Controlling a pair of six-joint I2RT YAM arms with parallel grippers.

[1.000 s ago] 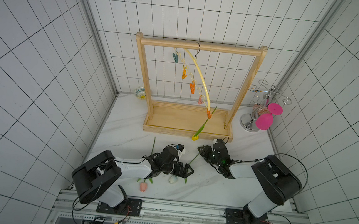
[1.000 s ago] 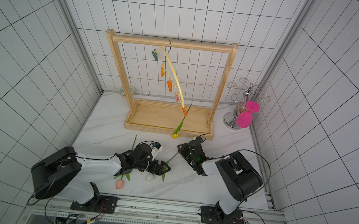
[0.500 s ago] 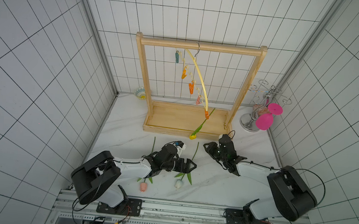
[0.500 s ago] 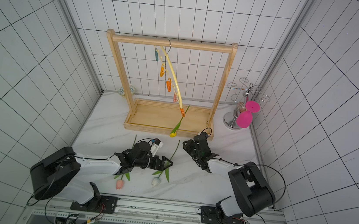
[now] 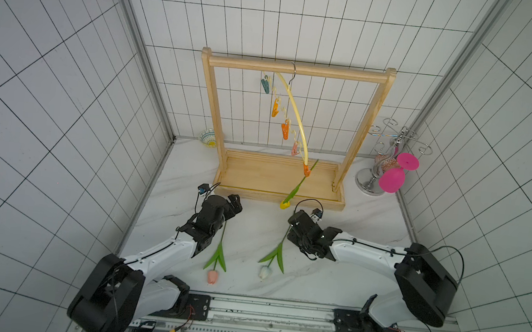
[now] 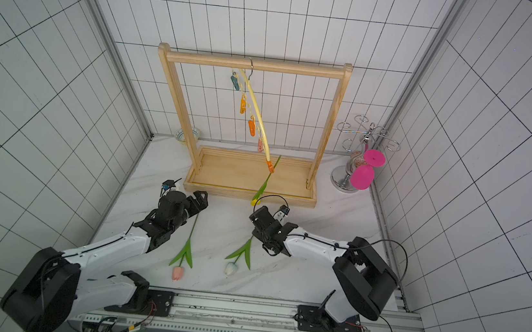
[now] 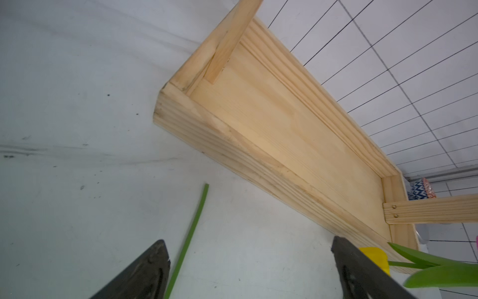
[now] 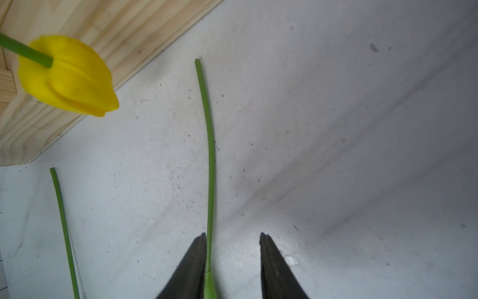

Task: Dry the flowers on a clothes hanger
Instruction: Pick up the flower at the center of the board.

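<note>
Now the right gripper (image 8: 232, 234) stands half open around the white tulip (image 5: 277, 252) stem, which touches only one jaw, so closing may push it aside. This tulip lies flat on the table (image 5: 353, 223), long axis near to far, head near, cut end toward the rack (image 5: 257, 172). The left gripper (image 7: 248, 240) is wide open, empty, over the pink tulip (image 5: 218, 252).

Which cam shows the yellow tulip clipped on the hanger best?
Right wrist: the yellow artificial tulip's head is large and close. Both top views show it whole but tiny, hanging head-down from the orange clip. Left wrist catches only a sliver of the head.
</note>
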